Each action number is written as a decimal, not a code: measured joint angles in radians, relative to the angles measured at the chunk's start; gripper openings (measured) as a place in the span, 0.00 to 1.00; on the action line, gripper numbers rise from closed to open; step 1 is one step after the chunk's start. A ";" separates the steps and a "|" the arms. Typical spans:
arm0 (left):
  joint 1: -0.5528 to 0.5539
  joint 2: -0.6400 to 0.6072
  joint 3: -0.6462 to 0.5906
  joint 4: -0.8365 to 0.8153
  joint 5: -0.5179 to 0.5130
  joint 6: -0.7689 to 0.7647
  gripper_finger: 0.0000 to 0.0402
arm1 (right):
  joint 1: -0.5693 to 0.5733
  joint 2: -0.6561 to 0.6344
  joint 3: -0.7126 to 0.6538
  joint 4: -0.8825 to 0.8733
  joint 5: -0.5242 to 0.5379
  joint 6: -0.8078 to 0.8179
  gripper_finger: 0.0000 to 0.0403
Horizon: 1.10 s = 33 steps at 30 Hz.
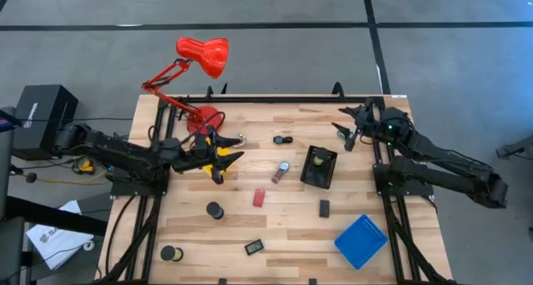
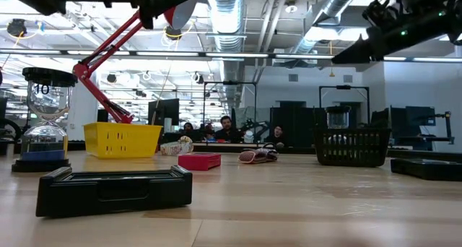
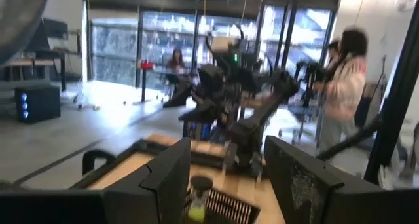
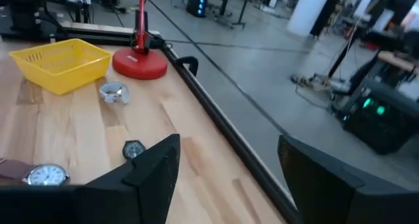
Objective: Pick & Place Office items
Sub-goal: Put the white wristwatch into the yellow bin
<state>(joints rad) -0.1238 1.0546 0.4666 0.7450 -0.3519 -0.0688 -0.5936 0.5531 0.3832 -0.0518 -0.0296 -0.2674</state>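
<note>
Wooden table (image 1: 283,235), both tools (image 1: 223,162) (image 1: 348,135) open, empty.

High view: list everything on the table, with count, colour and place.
desk lamp: 1, red, far left corner
yellow tray: 1, yellow, beside the lamp's base
basket: 1, black, right of centre
green piece: 1, green, inside the basket
blue tray: 1, blue, near right corner
wristwatch: 1, silvery face, centre
red block: 1, red, centre
black block: 1, black, below the basket
hourglass: 1, black with blue sand, left of centre
hourglass: 1, black with yellowish sand, near left
left gripper: open, by the yellow tray
right gripper: open, far right corner
</note>
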 joint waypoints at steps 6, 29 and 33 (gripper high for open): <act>0.000 0.000 0.098 -0.296 -0.019 -0.050 0.47 | -0.002 0.046 0.000 -0.001 0.000 0.066 0.62; 0.103 0.244 0.432 -0.908 -0.034 -0.094 0.47 | -0.002 0.175 0.000 0.018 0.000 0.049 0.62; 0.180 0.334 0.488 -0.956 0.064 -0.097 0.47 | -0.002 0.174 0.001 0.059 0.000 0.047 0.62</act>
<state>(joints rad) 0.0560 1.3891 0.9543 -0.2109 -0.2877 -0.1658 -0.5961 0.7273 0.3840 0.0069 -0.0296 -0.2203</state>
